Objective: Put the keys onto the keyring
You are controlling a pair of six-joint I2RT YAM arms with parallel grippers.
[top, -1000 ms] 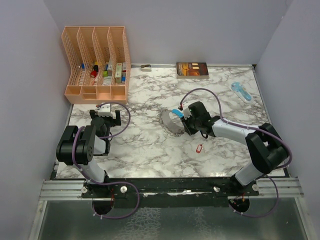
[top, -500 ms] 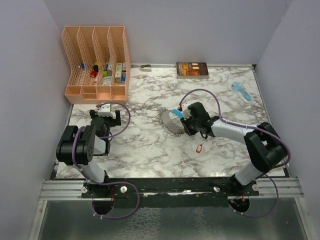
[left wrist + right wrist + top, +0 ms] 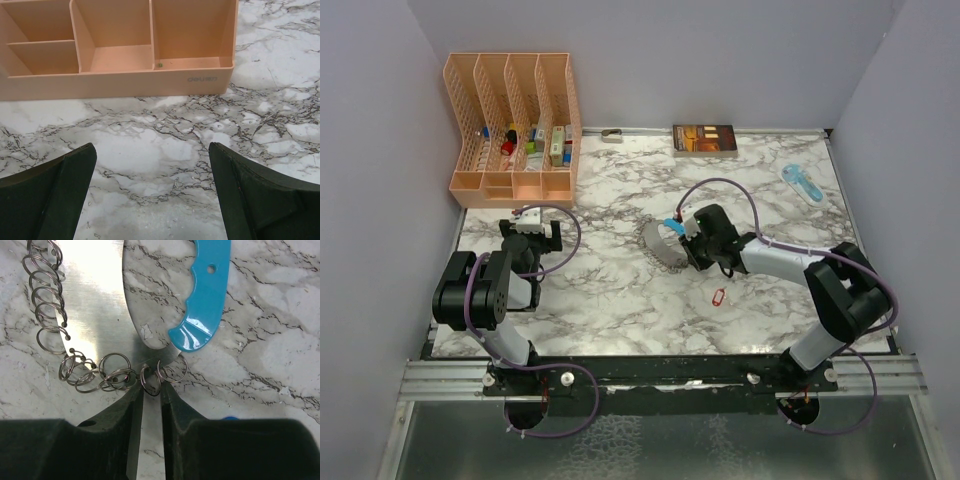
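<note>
Right fingers [image 3: 151, 388], nearly closed, are around one small wire ring of the grey metal keyring [image 3: 658, 246] with curved light-blue strap [image 3: 205, 300], lying mid-way across the marble surface [image 3: 620, 195]. Tiny red-tagged key [image 3: 717, 297] lies nearby, apart. Left fingers [image 3: 152, 150] spread wide, holding nothing.

Peach desk organizer [image 3: 515, 120] at the back left of a marble table [image 3: 610, 290], small bottles and boxes [image 3: 535, 142] in its slots, small grey object [image 3: 612, 134] just right of the organizer, brown book [image 3: 704, 140] farther right, pale-blue see-through object [image 3: 803, 184] farthest right.
</note>
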